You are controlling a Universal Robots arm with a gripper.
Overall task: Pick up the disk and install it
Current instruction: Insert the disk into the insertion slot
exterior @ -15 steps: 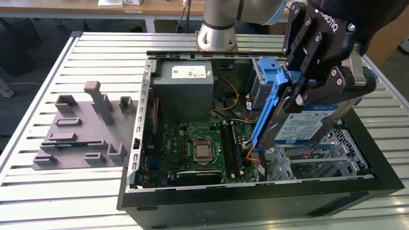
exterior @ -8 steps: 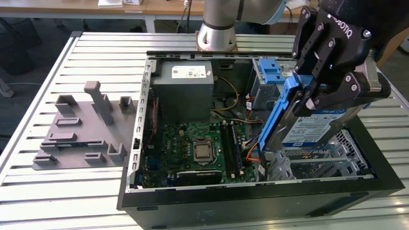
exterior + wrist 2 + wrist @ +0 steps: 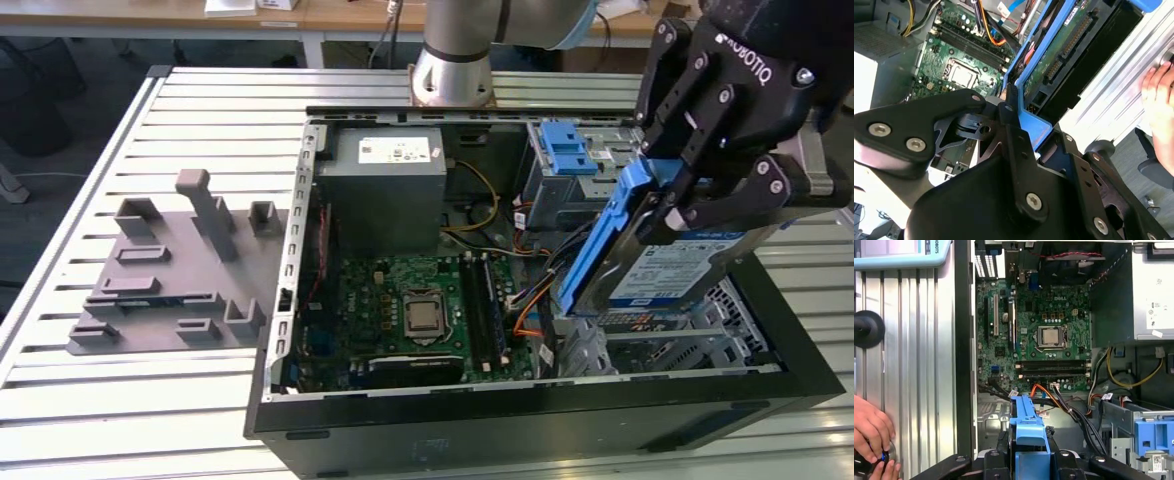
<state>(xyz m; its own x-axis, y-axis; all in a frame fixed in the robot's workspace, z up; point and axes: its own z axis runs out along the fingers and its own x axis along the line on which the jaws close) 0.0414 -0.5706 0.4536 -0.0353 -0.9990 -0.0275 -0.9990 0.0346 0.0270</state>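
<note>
Gripper (image 3: 683,205) clamped part open on the disk (image 3: 665,262) by its blue side rail; disk held on edge, tilted, above the open computer case (image 3: 534,420), at three o'clock of the motherboard (image 3: 414,300) in the exterior view; silver cage (image 3: 541,185) with blue latch at twelve o'clock of the disk; grey fixture (image 3: 167,270) at nine o'clock of the case, well apart.

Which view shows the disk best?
The exterior view: the disk shows its labelled face and one blue rail, clamped in the gripper. The second wrist view shows its circuit-board underside; the first wrist view, its blue rail end-on.
</note>
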